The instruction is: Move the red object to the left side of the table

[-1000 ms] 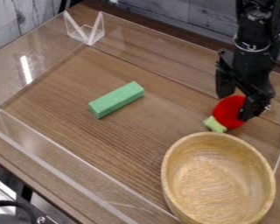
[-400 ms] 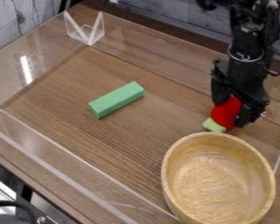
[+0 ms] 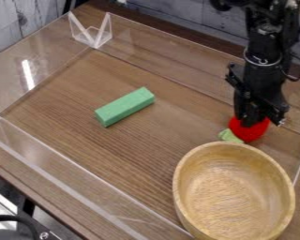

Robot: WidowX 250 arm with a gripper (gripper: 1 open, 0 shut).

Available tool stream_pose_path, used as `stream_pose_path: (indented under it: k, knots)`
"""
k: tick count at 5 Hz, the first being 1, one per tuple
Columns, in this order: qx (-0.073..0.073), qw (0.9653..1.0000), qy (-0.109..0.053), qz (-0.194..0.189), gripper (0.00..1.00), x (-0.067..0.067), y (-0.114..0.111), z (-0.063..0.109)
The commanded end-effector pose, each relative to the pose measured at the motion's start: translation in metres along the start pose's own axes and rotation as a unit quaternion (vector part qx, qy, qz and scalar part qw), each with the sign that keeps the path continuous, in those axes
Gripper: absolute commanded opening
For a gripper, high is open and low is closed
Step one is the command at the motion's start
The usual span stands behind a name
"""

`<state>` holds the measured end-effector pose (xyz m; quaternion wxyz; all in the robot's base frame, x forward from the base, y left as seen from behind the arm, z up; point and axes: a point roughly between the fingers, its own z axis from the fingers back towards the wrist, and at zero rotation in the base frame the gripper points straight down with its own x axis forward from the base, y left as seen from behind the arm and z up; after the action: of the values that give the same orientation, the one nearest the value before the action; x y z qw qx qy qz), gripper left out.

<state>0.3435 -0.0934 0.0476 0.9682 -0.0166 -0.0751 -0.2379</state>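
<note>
Fingers point(image 3: 254, 120) seemingly pinch red object point(image 3: 250, 129) beside wooden bowl point(image 3: 234, 195).

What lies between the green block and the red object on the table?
Nothing: in the camera view, only bare wood-grain table separates the green block from the red object, which sits under the end effector.

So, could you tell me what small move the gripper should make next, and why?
Probably lift straight up: the black gripper looks shut on the small red rounded toy, which sits on the brown wood-grain table beside the round wooden bowl, far right of its goal.
</note>
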Motion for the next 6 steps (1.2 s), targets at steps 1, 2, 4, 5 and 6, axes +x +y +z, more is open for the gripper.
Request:
stream_pose_path:
  k: [1, 2, 4, 5, 6]
  knots:
    - [0.014, 0.9992, -0.034, 0.01, 0.0, 0.008, 0.012, 0.028]
    - [0.022, 0.9986, -0.045, 0.02, 0.0, 0.004, 0.019, 0.043]
    - [0.06, 0.9909, -0.071, 0.098, 0.0, -0.012, 0.071, 0.089]
    - [0.059, 0.992, -0.064, 0.091, 0.0, -0.013, 0.063, 0.081]
    - [0.047, 0.9955, -0.062, 0.053, 0.0, -0.014, 0.034, 0.074]
